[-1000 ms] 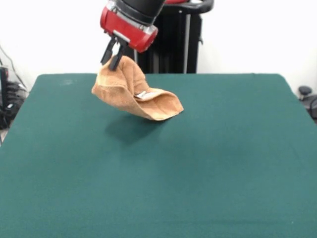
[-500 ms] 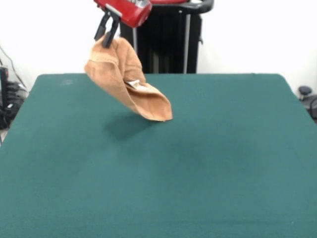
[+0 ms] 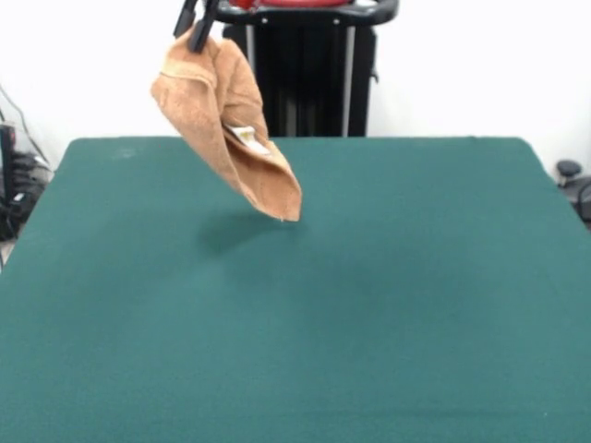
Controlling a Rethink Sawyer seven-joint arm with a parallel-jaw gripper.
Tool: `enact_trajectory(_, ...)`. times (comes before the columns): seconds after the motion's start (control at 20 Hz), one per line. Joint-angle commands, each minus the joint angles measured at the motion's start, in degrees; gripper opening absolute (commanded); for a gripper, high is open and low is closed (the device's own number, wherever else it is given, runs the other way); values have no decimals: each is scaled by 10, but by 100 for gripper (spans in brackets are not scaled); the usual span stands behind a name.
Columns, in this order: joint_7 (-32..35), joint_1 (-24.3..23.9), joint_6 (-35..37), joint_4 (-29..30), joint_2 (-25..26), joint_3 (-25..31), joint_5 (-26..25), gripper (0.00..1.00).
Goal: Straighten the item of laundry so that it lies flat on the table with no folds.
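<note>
Raised higher than a second ago, the towel (image 3: 224, 120) is now carried almost clear of the table (image 3: 388, 305), pinched by one corner in the closed hand (image 3: 197, 26). Risks noted: the corner slipping out; folds kept on lowering, since it hangs doubled.

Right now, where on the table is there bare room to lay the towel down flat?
Nearly all of the table is bare: the whole front half and the picture's right side up to the edges. The only occupied spot is far left-centre, where the towel hangs from the gripper, its lowest corner at or just above the cloth.
</note>
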Motion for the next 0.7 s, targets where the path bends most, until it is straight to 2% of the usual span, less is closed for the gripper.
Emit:
enact_trajectory(0.05, -165, -9, 82, 64, -27, 80, 32, 0)
enact_trajectory(0.4, -179, -10, 133, 53, -62, 89, 46, 0)
enact_trajectory(0.6, -152, -18, 91, 73, -53, 99, 44, 0)
enact_trajectory(0.7, -144, -15, 92, 74, -53, 100, 40, 0)
